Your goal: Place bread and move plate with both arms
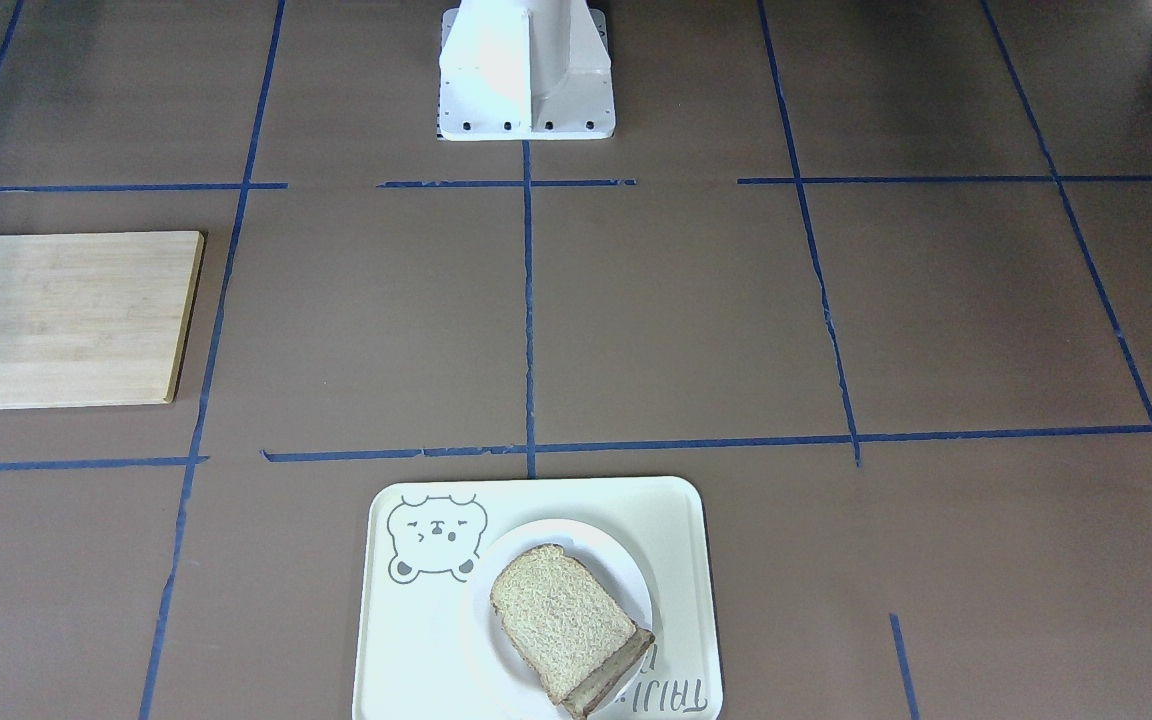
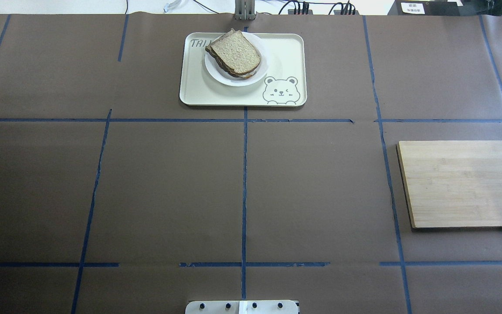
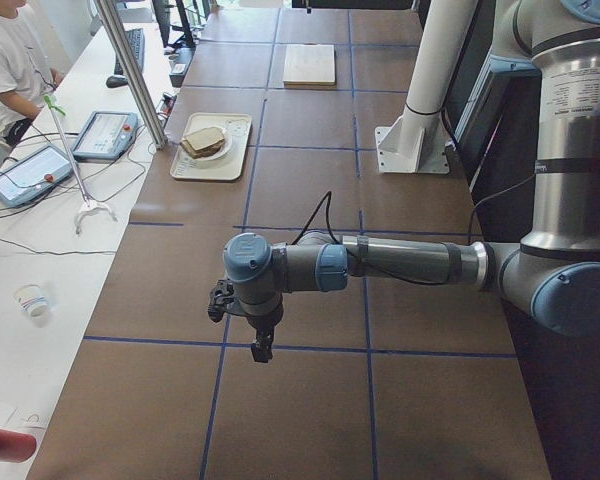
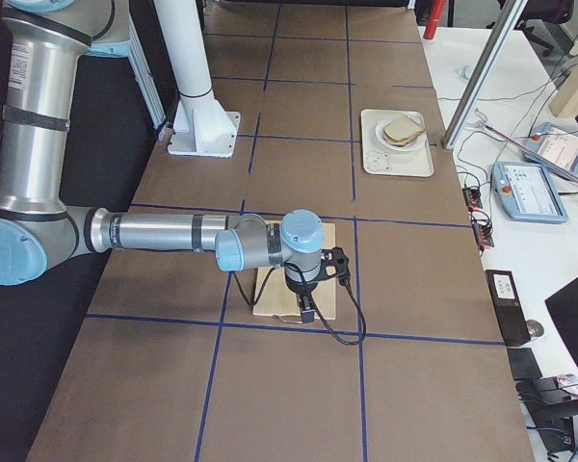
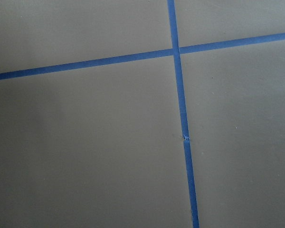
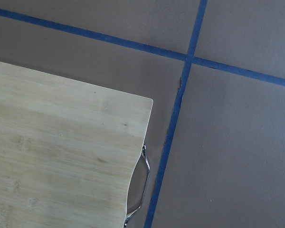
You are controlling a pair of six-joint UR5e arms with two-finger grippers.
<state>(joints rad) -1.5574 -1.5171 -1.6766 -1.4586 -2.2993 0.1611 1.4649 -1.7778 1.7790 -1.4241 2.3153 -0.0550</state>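
The bread (image 1: 561, 620), a grey-brown speckled slice, lies on top of another slice on the white plate (image 1: 626, 578). The plate sits on a cream bear tray (image 1: 406, 640) at the table's far edge from me. They also show in the overhead view as bread (image 2: 236, 52), plate (image 2: 216, 75) and tray (image 2: 286, 52). My left gripper (image 3: 263, 348) hangs over bare table at my left end, far from the tray. My right gripper (image 4: 308, 312) hangs over the wooden board. I cannot tell whether either gripper is open or shut.
A wooden cutting board (image 2: 464, 183) with a metal handle (image 6: 141, 190) lies on my right side. The white pedestal (image 1: 526, 70) stands at the table's near middle. A side bench with teach pendants (image 3: 100, 135) and a seated person (image 3: 10, 60) lies beyond the tray.
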